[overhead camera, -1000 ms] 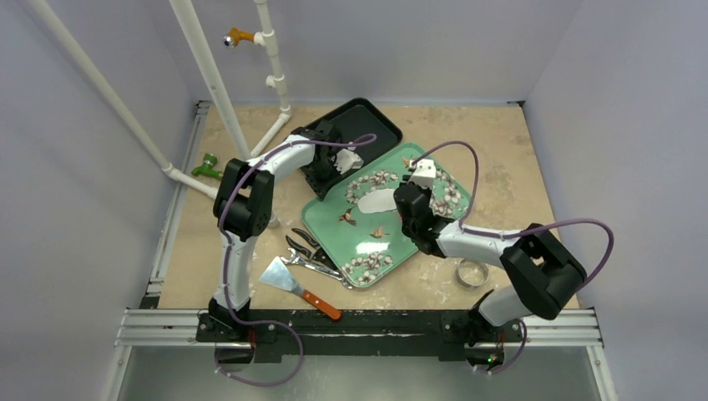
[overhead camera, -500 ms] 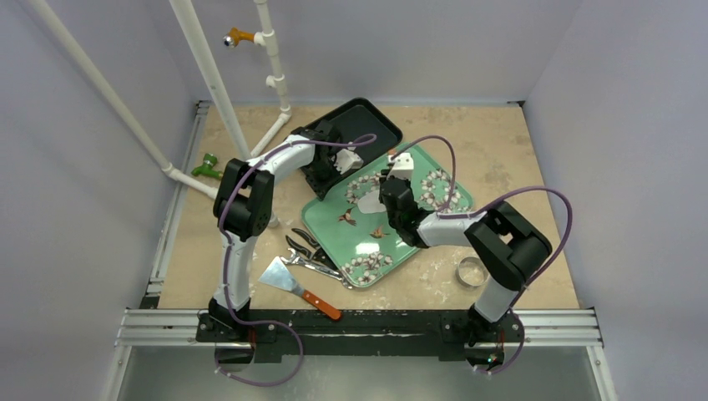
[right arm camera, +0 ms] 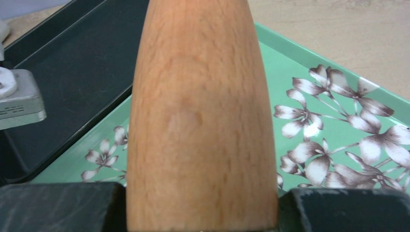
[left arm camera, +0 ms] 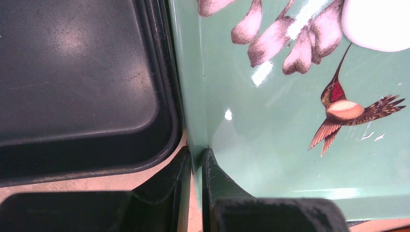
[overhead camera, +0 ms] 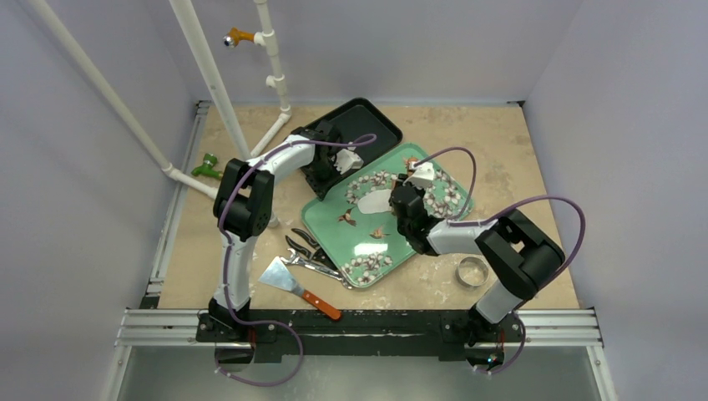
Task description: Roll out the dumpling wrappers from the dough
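- Where the green tray point(overhead camera: 361, 238) meets the black tray point(overhead camera: 371, 125), the left gripper point(left arm camera: 196, 164) is pinched tight on the green tray's rim, at its far-left edge.
- Green tray holds one dumpling wrapper point(overhead camera: 377, 201): a flat white dough disc lying in the tray's far half, among the blossom prints.
- Right gripper point(right arm camera: 200, 208) is over the green tray, just right of the wrapper, jaws clamped on a wooden rolling pin point(right arm camera: 200, 106); pin tapers away from the fingers.
- Black tray is touching the green tray's far-left side.
- Count on the table around the green tray:
  - one metal ring cutter point(overhead camera: 472, 271), off its near-right corner
  - one orange-handled spatula point(overhead camera: 294, 286), off its near-left side
  - one black-handled metal tool point(overhead camera: 311, 255), scissors or tongs, cannot tell, against its near-left edge.
- Trays: two. Wrappers: one.
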